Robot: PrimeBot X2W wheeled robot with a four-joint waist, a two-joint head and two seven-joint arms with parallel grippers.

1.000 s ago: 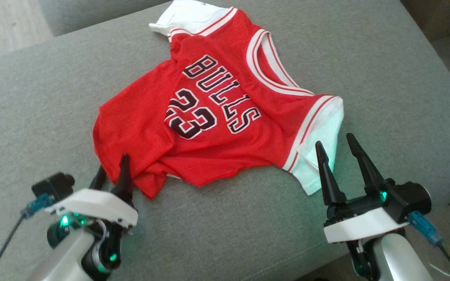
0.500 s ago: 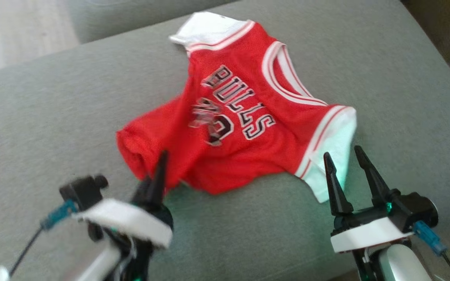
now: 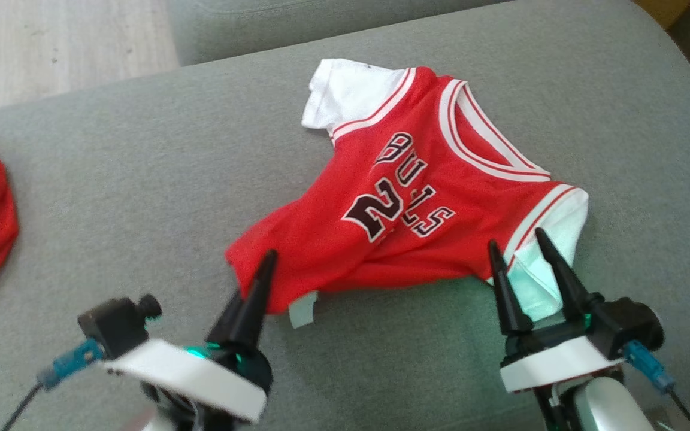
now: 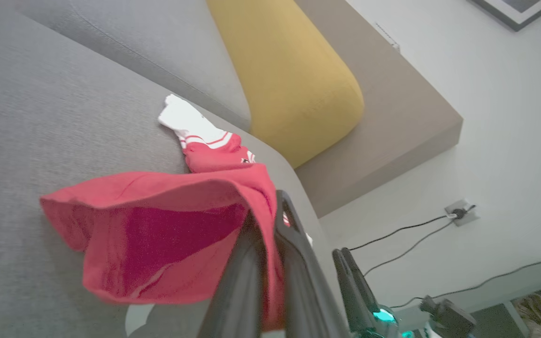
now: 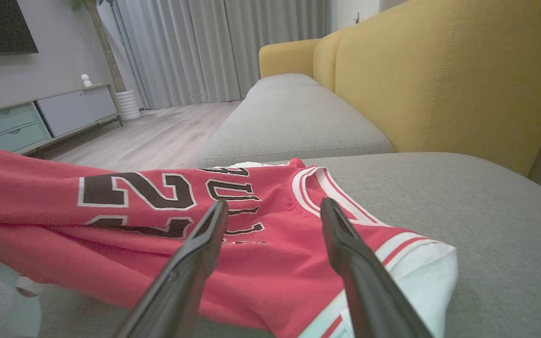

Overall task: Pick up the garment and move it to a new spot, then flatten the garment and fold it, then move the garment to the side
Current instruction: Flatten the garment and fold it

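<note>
The left claw (image 3: pixel 266 266) was clenched on a hem corner of the red jersey (image 3: pixel 417 197), whose body lay ahead and rightward of it on the grey sofa cushion (image 3: pixel 141 197). The right claw (image 3: pixel 516 238) stood released beside the white sleeve (image 3: pixel 533 281). A good lift would rise slowly, keeping the mesh pinched.

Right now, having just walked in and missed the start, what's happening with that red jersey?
The left gripper is shut on the hem of the red jersey, holding that corner raised off the grey sofa cushion. The right gripper is open near the white sleeve, gripping nothing. The rest lies on the cushion.
</note>
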